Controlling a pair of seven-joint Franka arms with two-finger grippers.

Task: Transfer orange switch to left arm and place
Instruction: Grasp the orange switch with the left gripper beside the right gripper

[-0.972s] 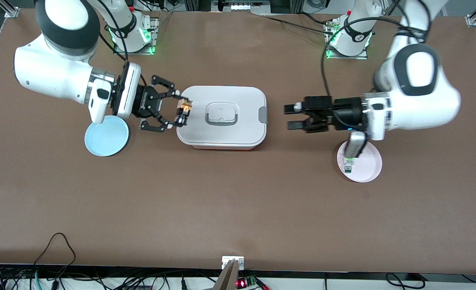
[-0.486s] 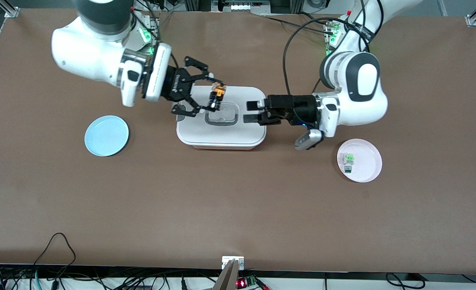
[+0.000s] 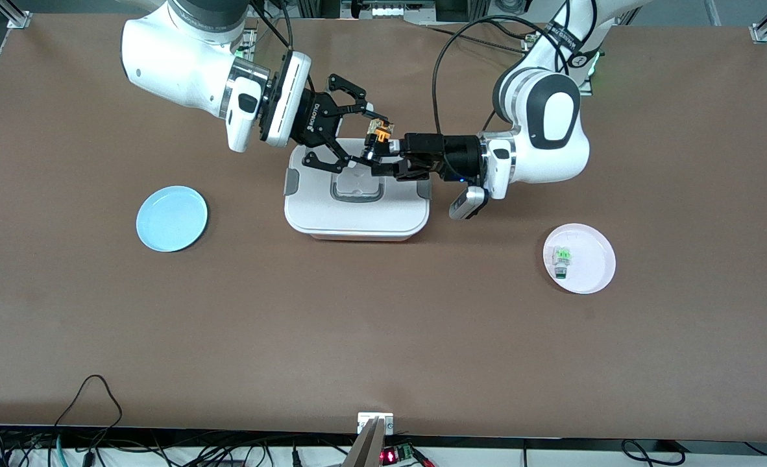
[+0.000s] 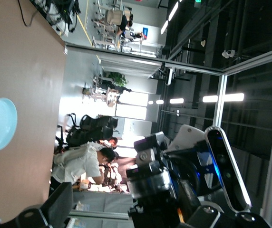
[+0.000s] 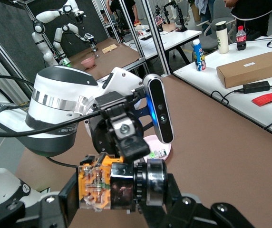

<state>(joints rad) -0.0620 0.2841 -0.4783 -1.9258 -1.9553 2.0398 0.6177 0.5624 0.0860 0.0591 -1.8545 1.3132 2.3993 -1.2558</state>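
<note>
Above the box (image 3: 356, 204), in the upper middle of the front view, the switch (image 3: 377, 137) is pinched by the right gripper (image 3: 372, 143), and should be released only once the left gripper (image 3: 390, 159), apparently open about it, has closed firmly.

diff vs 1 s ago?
Right gripper carried the switch from the box's right-arm end up over its lid. Left gripper swung in from over the pink plate to meet it. Box, both plates and the green part stayed put.
</note>
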